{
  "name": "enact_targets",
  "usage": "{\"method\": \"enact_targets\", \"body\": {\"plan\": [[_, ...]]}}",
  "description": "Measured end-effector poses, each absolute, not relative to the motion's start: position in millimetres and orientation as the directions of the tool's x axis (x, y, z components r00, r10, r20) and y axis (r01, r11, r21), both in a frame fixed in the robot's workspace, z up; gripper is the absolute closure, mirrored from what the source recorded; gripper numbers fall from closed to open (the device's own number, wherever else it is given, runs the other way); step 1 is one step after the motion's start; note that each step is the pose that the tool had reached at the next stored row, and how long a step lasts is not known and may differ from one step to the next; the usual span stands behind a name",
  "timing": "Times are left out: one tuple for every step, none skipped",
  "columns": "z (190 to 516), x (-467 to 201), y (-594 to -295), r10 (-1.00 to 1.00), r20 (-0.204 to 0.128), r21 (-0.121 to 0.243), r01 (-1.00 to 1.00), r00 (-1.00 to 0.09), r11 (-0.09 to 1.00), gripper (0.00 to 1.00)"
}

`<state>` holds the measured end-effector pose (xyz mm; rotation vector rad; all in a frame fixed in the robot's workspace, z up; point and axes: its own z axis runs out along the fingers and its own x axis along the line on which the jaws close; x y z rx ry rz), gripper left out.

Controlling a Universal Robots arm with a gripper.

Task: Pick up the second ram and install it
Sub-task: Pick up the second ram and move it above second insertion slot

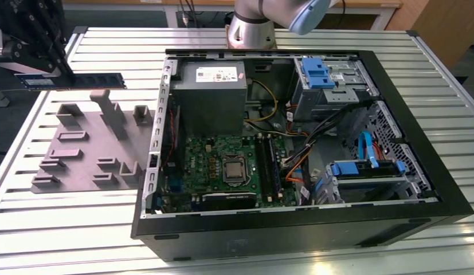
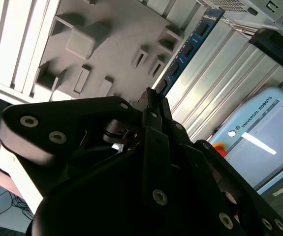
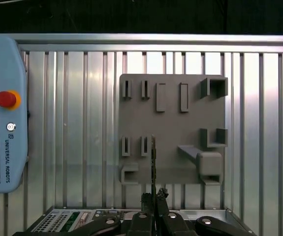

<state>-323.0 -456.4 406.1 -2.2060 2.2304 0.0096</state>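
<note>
in the exterior view the arm's base (image 1: 250, 28) stands at twelve o'clock, behind the open computer case (image 1: 420, 189), with a blue-capped joint (image 1: 309, 14) just beside it at one o'clock. the black gripper (image 1: 61, 70) hangs well apart from the base, at ten o'clock of the scene. its body leans a little and its fingers point down at the slatted metal table (image 1: 69, 229).

the fingers are clamped together on the second ram (image 1: 72, 81), pinching its upper edge near mid-length. the stick lies level, its long side running from nine o'clock to three o'clock. it sits aloft over the far edge of the grey fixture (image 1: 83, 163), at that fixture's twelve o'clock and at the case's ten o'clock. its three o'clock end comes close above one upright block; i cannot tell whether they touch.

in the first wrist view the gripper (image 3: 153, 199) looks straight down along the second ram (image 3: 153, 162), seen edge-on as a thin dark line over the grey fixture (image 3: 175, 128). a teach pendant (image 3: 1, 113) rests on the table (image 3: 82, 123) beside the fixture.

in the second wrist view the gripper (image 2: 151, 101) meets the blue-green stick (image 2: 185, 49), which stretches away past the fixture (image 2: 111, 39).

inside the case, the green motherboard (image 1: 214, 166) lies at six o'clock of the grey power supply (image 1: 208, 94).
</note>
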Motion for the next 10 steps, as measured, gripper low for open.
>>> {"method": "enact_targets", "body": {"plan": [[406.1,-322.2,-456.4,-1.0,-0.008,0.001,-1.0,-0.011,0.011,0.86],[406.1,-321.5,-456.4,-1.0,-0.008,0.001,-1.0,-0.011,0.011,0.86],[406.1,-320.8,-456.4,-1.0,-0.008,0.001,-1.0,-0.011,0.011,0.86],[406.1,-320.1,-456.4,-1.0,-0.008,0.001,-1.0,-0.011,0.011,0.86],[406.1,-319.5,-456.4,-1.0,-0.008,0.001,-1.0,-0.011,0.011,0.86],[406.1,-318.9,-456.4,-1.0,-0.008,0.001,-1.0,-0.011,0.011,0.86],[406.1,-318.2,-456.4,-1.0,-0.008,0.001,-1.0,-0.011,0.011,0.86],[406.1,-317.6,-456.4,-1.0,-0.008,0.001,-1.0,-0.011,0.011,0.86],[406.1,-317.0,-456.4,-1.0,-0.008,0.001,-1.0,-0.011,0.011,0.86],[406.1,-316.4,-456.4,-1.0,-0.008,0.001,-1.0,-0.011,0.011,0.86]]}}
